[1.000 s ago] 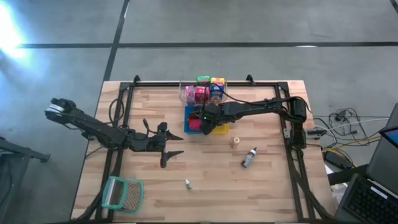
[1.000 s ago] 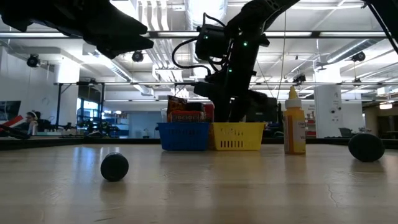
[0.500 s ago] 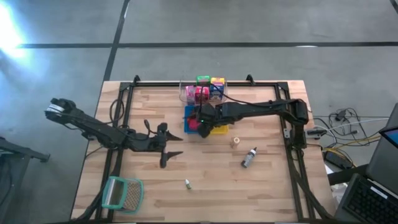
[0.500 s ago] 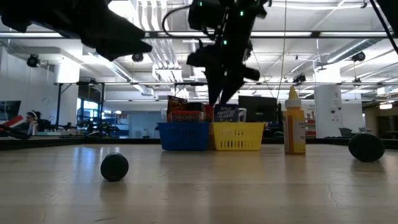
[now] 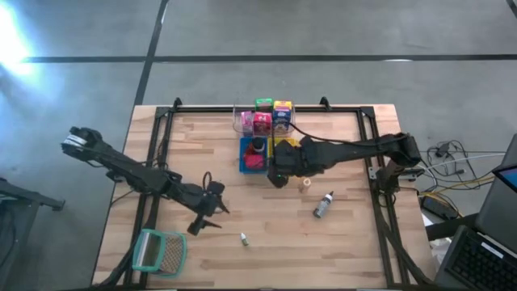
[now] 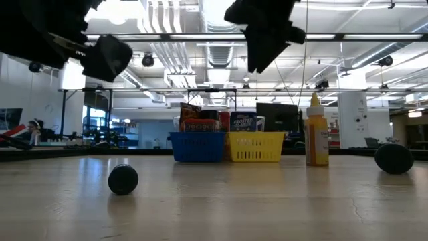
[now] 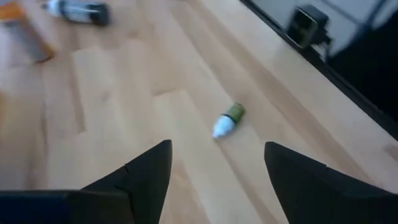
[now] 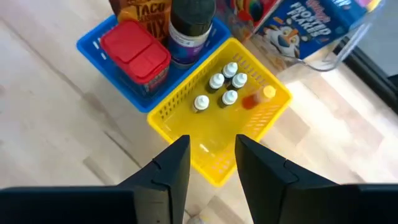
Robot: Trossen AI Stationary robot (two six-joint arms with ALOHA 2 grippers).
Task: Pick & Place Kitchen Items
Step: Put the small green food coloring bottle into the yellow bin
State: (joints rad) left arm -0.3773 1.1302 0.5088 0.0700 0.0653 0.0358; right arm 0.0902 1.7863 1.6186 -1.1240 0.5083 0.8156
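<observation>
The kitchen items are spread out. A small green-and-white bottle [image 7: 227, 119] lies on its side on the table, ahead of my left gripper [image 7: 217, 146], which hovers open and empty. A grey bottle [image 5: 323, 205] and a small tan piece [image 5: 306, 183] lie right of centre. My right gripper [image 8: 211, 142] hangs open and empty above the near edge of the yellow tray [image 8: 273, 102], which holds several tiny white-capped bottles [image 8: 217, 90]. In the blue tray [image 8: 93, 43] stand a red can [image 8: 135, 53] and a dark jar [image 8: 193, 25].
A clear tub [image 5: 262, 121] with pink, green and blue boxes stands behind the trays at the far edge. A teal-rimmed mesh basket [image 5: 158, 250] lies at the near left corner. A black rail frame [image 5: 153, 162] borders the table. Bare wood lies between the arms.
My right gripper has risen out of the yellow tray and drawn back toward the table's right and near side. My left gripper has swung toward the near edge, tipped downward and turned toward the small green-and-white bottle.
</observation>
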